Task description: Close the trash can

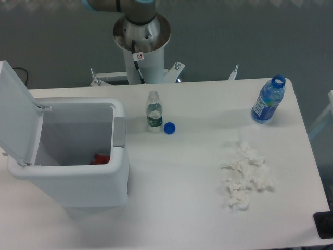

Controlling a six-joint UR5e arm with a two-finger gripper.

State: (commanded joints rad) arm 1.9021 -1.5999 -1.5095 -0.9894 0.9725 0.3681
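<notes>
The trash can (93, 185) is a large white bin at the table's left side. Its lid (15, 112) stands raised on the left, hinged along the left rim, so the bin is open. A grey push tab (119, 132) sits on the right rim. Something red (102, 158) lies inside at the bottom. Only the arm's base column (141, 39) and a bit of an upper link show at the top; the gripper is out of view.
A small clear bottle (153, 111) stands uncapped right of the bin with a blue cap (169, 127) beside it. A blue open bottle (268, 100) stands at the far right. Crumpled white tissues (245, 175) lie on the right half of the table (182, 208).
</notes>
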